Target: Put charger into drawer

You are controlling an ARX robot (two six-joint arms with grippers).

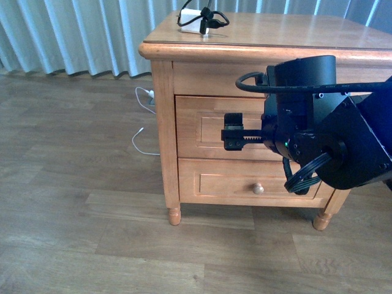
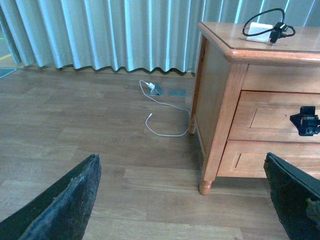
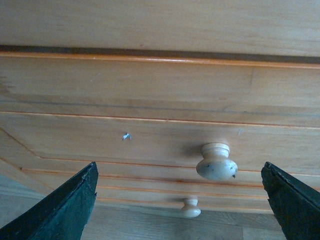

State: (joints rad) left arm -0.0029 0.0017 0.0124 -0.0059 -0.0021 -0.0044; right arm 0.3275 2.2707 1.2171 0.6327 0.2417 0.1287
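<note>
**Right wrist view: right claw [image 3: 179,170] lined up on the drawer [image 3: 150,140] knob [image 3: 216,162]**

The charger [image 1: 197,19] is seen on top of the bench [image 1: 294,30], near its back left corner, with its black cable looped over it. It is not held by anything. The drawer below it is shut, so it is judged that the drawer must be opened before the charger can be moved. This would explain why the right arm is held level in front of the drawer rather than raised toward the charger.

The right claw is spread wide and nothing is gripped. The knob is framed between its fingers, nearer one of them than the other. No contact with the knob or the panel can be made out. The lower drawer [image 1: 214,184] with its smaller knob [image 1: 258,188] is left alone.

The left claw [image 2: 181,165] is likewise spread wide and empty. It is kept high over the floor, well apart from the bench, presumably so that the right arm's path is not crossed.
</note>
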